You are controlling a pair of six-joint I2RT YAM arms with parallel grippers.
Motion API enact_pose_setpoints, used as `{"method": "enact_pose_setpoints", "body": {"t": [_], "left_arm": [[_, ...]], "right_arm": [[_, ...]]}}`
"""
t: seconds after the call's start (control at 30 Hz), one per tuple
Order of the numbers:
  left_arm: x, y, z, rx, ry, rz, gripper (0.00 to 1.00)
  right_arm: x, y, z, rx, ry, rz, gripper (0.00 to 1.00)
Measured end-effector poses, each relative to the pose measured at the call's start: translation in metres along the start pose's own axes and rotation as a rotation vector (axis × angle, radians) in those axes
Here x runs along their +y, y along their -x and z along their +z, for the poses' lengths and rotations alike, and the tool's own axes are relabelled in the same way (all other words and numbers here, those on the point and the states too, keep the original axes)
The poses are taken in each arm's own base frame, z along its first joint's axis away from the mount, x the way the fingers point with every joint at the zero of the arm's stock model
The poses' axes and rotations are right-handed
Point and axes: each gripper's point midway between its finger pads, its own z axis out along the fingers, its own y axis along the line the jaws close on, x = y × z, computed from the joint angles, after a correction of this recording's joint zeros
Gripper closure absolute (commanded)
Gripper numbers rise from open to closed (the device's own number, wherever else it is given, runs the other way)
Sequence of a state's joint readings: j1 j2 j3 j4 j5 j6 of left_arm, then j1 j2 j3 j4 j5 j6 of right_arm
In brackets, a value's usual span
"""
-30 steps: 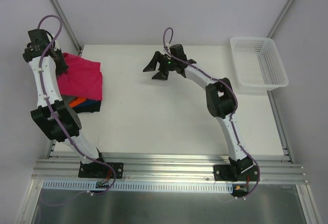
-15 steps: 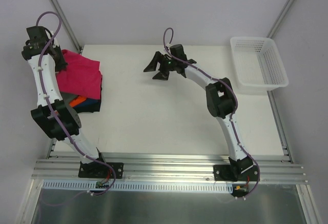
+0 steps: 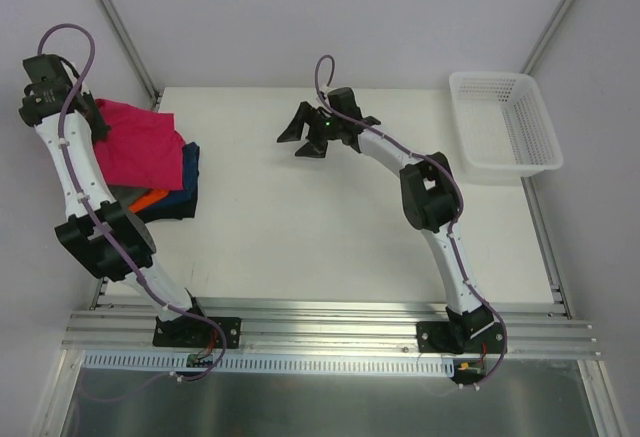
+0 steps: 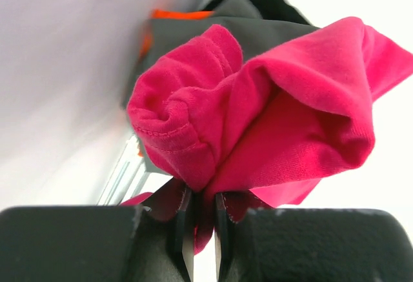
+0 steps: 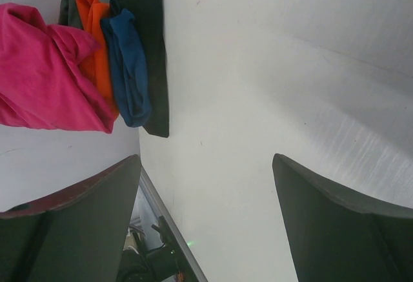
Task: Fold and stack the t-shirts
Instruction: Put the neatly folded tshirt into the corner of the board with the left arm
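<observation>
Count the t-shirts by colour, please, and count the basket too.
Pink t-shirt: 1
Orange t-shirt: 1
Blue t-shirt: 1
Black t-shirt: 1
Grey t-shirt: 1
White mesh basket: 1
Total: 6

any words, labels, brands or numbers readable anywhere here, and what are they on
None can be read.
The pink t-shirt pinched in the left gripper is plain cloth.
The stacked shirts under it show no print.
The white basket shows no label.
</observation>
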State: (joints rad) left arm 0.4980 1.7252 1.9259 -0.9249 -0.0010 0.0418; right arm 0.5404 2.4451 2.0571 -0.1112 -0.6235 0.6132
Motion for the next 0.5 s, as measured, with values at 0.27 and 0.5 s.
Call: {"method": "enact_pose_setpoints", "body": {"t": [0.27,0.5], "left_arm": [[0.028,-0.004,0.002,0.008,0.05,-0.053,1.0],[-0.007,-0.015,0.038,0.083,-0.012,0.007,1.0]], "right_arm": [[0.003,-0.008,0.002,0.01,0.001,-0.006,0.13],[-0.01,-0.017,0.004,0.029,-0.022,0.015,0.13]]}}
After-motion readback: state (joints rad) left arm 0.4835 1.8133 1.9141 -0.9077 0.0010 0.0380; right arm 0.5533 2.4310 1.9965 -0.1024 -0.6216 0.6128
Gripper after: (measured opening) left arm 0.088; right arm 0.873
